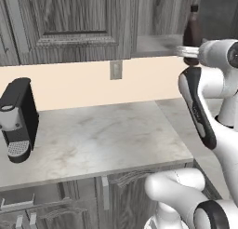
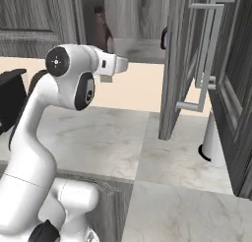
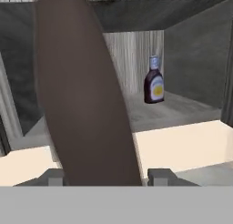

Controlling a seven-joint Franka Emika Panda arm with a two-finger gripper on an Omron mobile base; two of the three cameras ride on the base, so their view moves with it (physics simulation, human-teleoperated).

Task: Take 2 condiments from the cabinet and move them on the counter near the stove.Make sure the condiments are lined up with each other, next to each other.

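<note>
The dark brown condiment bottle (image 3: 86, 95) fills the hand view, leaning, with my gripper (image 3: 107, 176) shut on its belly, one fingertip (image 3: 54, 176) on either side. From the left base view the same bottle (image 1: 191, 28) is held in the air in front of the open cabinet's pale shelf (image 1: 158, 44), and my gripper (image 1: 186, 50) reaches it from the right. The smaller dark condiment with a pale cap (image 3: 154, 80) stands upright deeper on the shelf, apart from the gripper. The marbled counter (image 1: 102, 135) lies below. The stove is out of view.
A black coffee machine (image 1: 18, 118) stands at the counter's left end. The open cabinet door (image 2: 182, 64) with its long bar handle (image 2: 204, 54) hangs just right of the hand. A white cylinder (image 2: 214, 142) stands on the counter under it.
</note>
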